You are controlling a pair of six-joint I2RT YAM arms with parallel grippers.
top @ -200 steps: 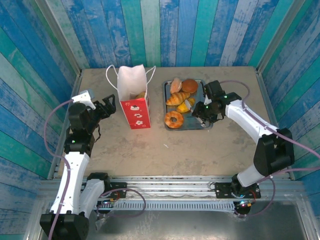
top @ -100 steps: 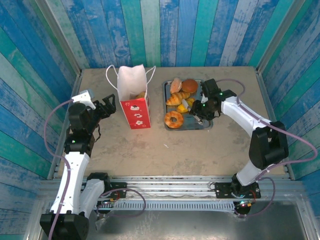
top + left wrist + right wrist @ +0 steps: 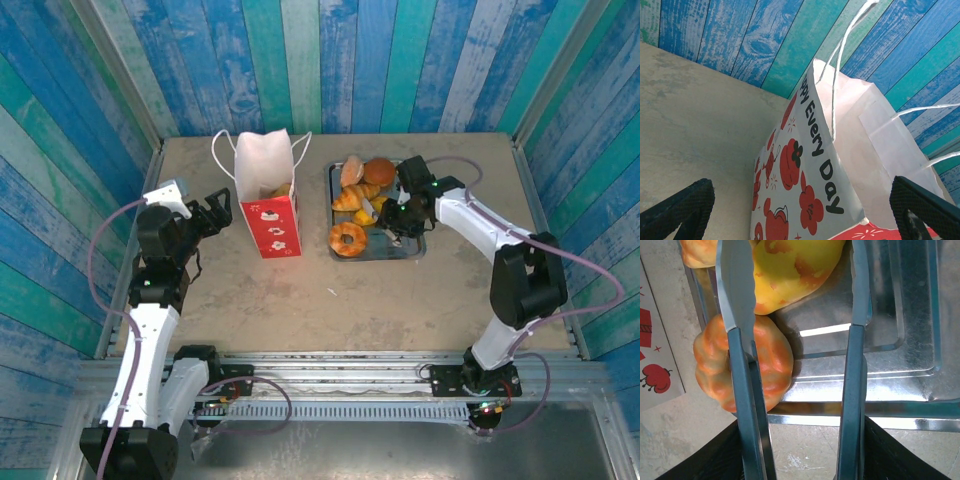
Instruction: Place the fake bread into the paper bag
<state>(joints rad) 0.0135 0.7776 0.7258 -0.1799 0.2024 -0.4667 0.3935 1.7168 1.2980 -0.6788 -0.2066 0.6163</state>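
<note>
The paper bag (image 3: 268,200) stands upright at the left of the tray, white above and red below, and a piece of fake bread (image 3: 283,190) shows in its open top. More fake bread lies on the metal tray (image 3: 414,247): a ring donut (image 3: 348,239), a croissant (image 3: 355,198), round buns (image 3: 378,171) and a yellow piece (image 3: 372,211). My right gripper (image 3: 402,214) is shut on thin metal tongs (image 3: 742,390). The tongs' blades are spread over the tray beside the yellow piece (image 3: 795,270) and the orange donut (image 3: 715,365). My left gripper (image 3: 213,215) stands open just left of the bag (image 3: 810,165).
Blue and green plank walls close in the table on three sides. The tray's near rim (image 3: 850,407) runs under the tongs. Bare tabletop (image 3: 380,300) lies in front of the bag and tray.
My right arm has swung left and farther over the tray, bringing the tongs toward the yellow piece. The left arm and the bag have not moved.
</note>
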